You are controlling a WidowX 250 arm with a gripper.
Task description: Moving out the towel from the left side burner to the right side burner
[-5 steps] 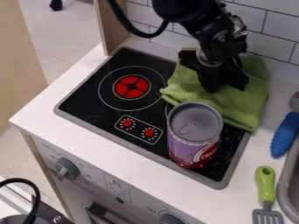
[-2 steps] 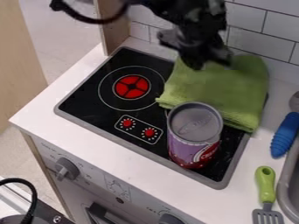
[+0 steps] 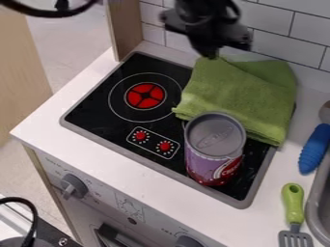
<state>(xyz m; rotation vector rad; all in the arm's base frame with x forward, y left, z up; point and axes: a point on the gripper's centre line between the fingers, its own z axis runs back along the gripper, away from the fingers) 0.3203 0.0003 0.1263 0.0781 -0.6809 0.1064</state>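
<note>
My gripper (image 3: 207, 52) hangs over the back edge of the stove, right at the towel's far left edge; whether it touches the cloth I cannot tell. The green towel (image 3: 241, 94) lies folded over the back right part of the stove and laps onto the counter behind and to the right. It covers most of the right side burner. On the left side, the burner (image 3: 145, 95) shows its red centre and white ring uncovered, with the towel's left corner just right of the ring.
A purple and red can (image 3: 214, 149) stands upright on the stove's front right, against the towel's front edge. Right of the stove lie a blue-handled utensil (image 3: 314, 149) and a green-handled spatula (image 3: 293, 202), beside a sink (image 3: 316, 207). A tiled wall (image 3: 277, 24) rises behind.
The gripper has moved up and back from over the middle of the towel to its far left edge. More of the towel's top shows, and its left corner has shifted slightly.
</note>
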